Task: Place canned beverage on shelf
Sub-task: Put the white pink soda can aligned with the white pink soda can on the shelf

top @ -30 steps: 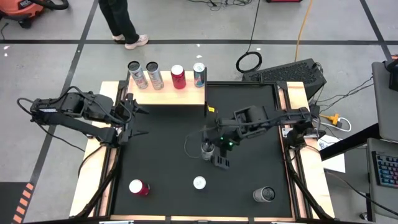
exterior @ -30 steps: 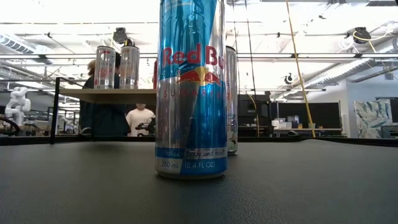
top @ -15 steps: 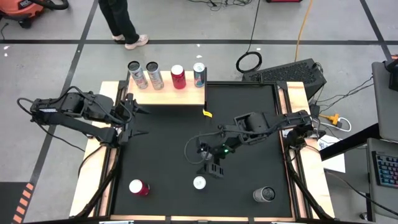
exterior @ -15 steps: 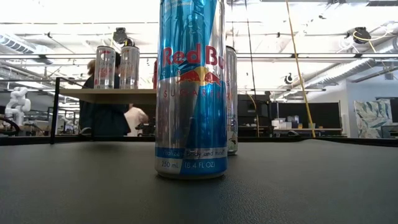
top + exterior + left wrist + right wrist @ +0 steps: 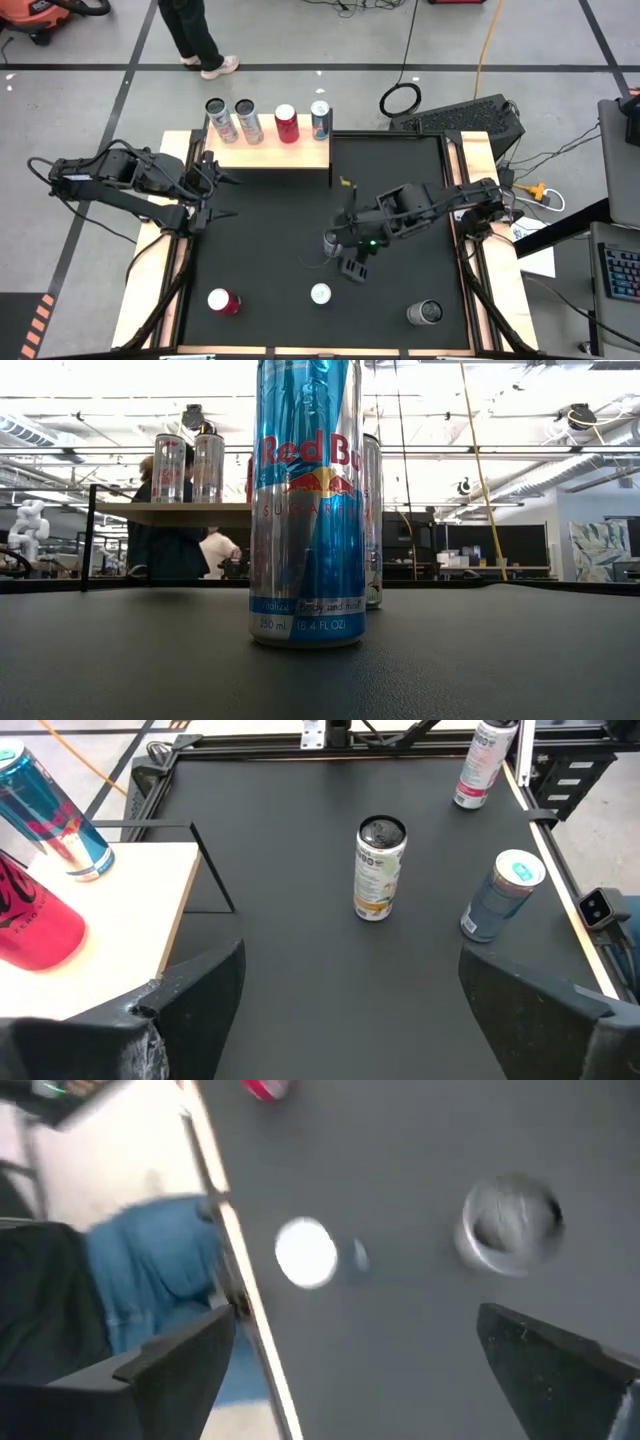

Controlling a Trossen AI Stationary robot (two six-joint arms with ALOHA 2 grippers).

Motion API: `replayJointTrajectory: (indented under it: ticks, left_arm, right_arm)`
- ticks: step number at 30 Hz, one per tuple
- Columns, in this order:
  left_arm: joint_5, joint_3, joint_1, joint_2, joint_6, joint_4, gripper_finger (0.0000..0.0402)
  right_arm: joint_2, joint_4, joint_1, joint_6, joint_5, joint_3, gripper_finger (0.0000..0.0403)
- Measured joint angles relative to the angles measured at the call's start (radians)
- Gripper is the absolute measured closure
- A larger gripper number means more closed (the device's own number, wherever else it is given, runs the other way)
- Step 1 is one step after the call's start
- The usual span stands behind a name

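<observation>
I read "Red Bull" on the tall blue-and-silver can point(image 5: 305, 510). My right pincer point(image 5: 352, 268) hovered apart beside a silver-topped can point(image 5: 331, 241); left pincer point(image 5: 212, 187) apart.

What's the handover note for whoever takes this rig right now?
Left hand: open, empty, parked beside the shelf.
Right hand: open, empty, mid-table next to the white can.
Done: four cans stand on the shelf.
Left: four cans on the black mat: the white can, blue can, red can, grey can.
</observation>
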Motion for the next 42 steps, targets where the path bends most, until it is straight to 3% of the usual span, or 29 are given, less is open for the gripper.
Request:
replayJointTrajectory:
  ticks: [3, 12, 22, 28, 42]
  left_arm:
    - [0.000, 0.000, 0.000, 0.000, 0.000, 0.000, 0.0035]
    - [0.000, 0.000, 0.000, 0.000, 0.000, 0.001, 0.0035]
    - [0.000, 0.000, 0.000, 0.000, 0.000, 0.004, 0.0035]
    - [0.000, 0.000, 0.000, 0.000, 0.000, 0.004, 0.0035]
    - [0.000, 0.000, 0.000, 0.000, 0.008, 0.004, 0.0035]
  right_arm:
    - [0.000, -0.113, 0.034, 0.103, 0.001, 0.000, 0.0005]
    - [0.008, -0.110, 0.176, 0.281, 0.050, -0.068, 0.0005]
    - [0.009, -0.113, 0.312, 0.481, 0.042, -0.284, 0.0005]
    - [0.010, -0.112, 0.368, 0.599, -0.039, -0.370, 0.0005]
    - [0.009, -0.111, 0.464, 0.832, 0.019, -0.453, 0.0005]
